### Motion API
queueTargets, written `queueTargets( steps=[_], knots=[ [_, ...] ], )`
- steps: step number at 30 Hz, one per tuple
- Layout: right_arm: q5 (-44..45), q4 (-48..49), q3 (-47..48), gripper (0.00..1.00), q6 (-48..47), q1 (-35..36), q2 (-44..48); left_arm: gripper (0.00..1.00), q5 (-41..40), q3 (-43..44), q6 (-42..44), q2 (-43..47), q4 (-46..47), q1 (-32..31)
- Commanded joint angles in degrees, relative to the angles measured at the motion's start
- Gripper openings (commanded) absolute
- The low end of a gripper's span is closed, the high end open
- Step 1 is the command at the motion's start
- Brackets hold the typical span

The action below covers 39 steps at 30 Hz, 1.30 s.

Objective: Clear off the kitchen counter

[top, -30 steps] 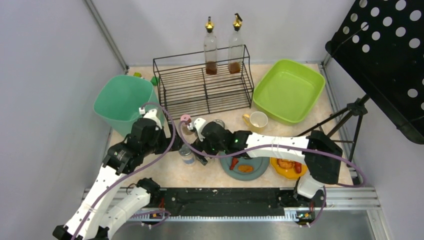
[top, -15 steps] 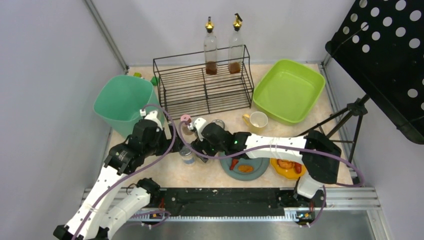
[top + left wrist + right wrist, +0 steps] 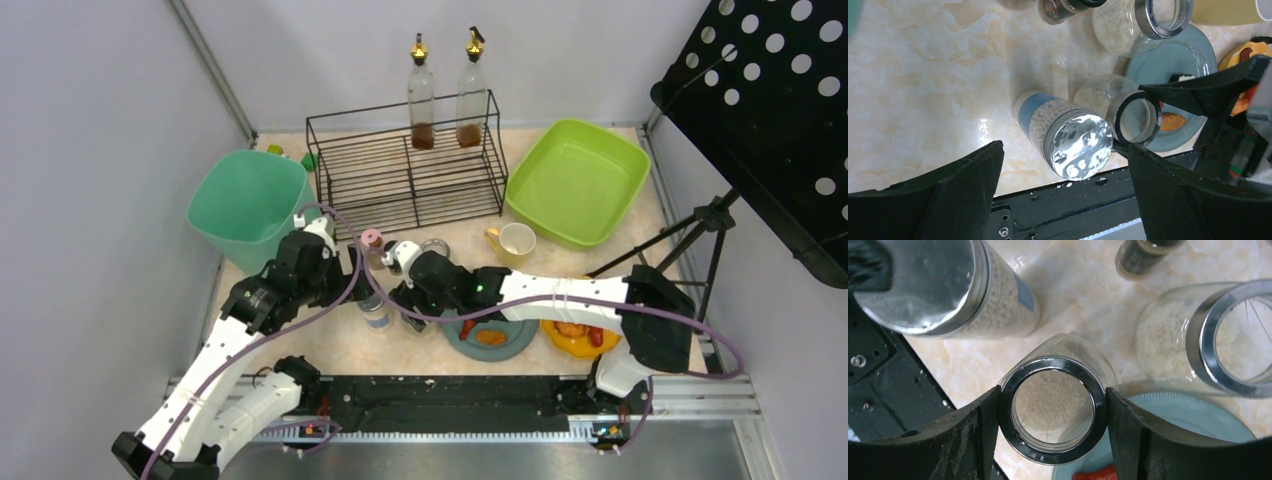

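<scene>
Right tool [image 3: 1052, 397] clamped on the metal-rimmed lid of a small glass jar [image 3: 1053, 415] of white grains, one finger pressed to each side of the rim, in front of the wire rack [image 3: 405, 170]. Whether the jar's base rests on the desk [image 3: 923, 75] cannot be told. The marbled desk spreads out from under the rack on every side and carries everything shown.

Also in front of the rack, slightly further left, the left tool [image 3: 1065, 155] hangs with its fingers wide apart over a foil-topped, blue-labelled canister [image 3: 1080, 142], touching nothing.

Between the gripped jar and the rack stand a larger jar [image 3: 1198, 335] of white grains and a dark bottle [image 3: 1143, 255].

A teal plate [image 3: 520, 342] with orange and red food scraps lies in front of the rack, partly under the right arm. A yellow plate [image 3: 575, 335] sits further right.

A cream mug [image 3: 515, 242] stands at the rack's front right corner, and a lime tub [image 3: 580, 180] sits to the rack's right. A teal bin [image 3: 245, 205] is to its left. Two oil bottles [image 3: 422, 95] stand on the rack's top rear shelf.
</scene>
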State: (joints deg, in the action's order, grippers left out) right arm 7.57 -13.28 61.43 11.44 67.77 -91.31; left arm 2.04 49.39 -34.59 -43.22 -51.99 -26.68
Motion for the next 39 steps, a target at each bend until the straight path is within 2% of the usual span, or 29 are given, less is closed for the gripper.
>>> queueTargets(
  steps=[1,9,13,19,22,27,32,39],
  knots=[
    [2.09,-2.69,1.99,0.27,1.08,1.25,7.72,0.99,2.1,-0.71,0.5,-1.71,3.94,-0.04],
    [2.81,-6.36,3.82,0.27,1.55,2.02,14.04,0.99,3.95,-1.96,1.62,-6.37,6.66,-0.07],
    [6.83,-8.62,5.59,0.28,1.38,2.02,15.24,0.97,4.67,-1.9,2.11,-8.26,7.4,-0.09],
    [16.31,-15.17,13.96,0.31,-2.18,1.72,12.69,0.86,5.86,-2.7,3.01,-9.65,7.51,-0.21],
    [16.45,-17.31,18.43,0.3,-2.48,-1.6,11.1,0.79,6.39,-2.45,3.17,-9.81,7.45,-0.19],
    [12.96,-19.74,24.31,0.29,-2.61,-8.98,8.47,0.74,7.41,-1.37,3.51,-10.29,6.59,-0.24],
    [11.2,-20.56,27.55,0.29,-3.16,-13.28,5.52,0.76,6.72,1.28,4.49,-11.3,3.11,-1.02],
    [10.24,-19.16,26.38,0.29,-2.63,-14.42,3.46,0.8,1.14,4.43,5.23,-11.44,-3.21,-2.97]
  ],
)
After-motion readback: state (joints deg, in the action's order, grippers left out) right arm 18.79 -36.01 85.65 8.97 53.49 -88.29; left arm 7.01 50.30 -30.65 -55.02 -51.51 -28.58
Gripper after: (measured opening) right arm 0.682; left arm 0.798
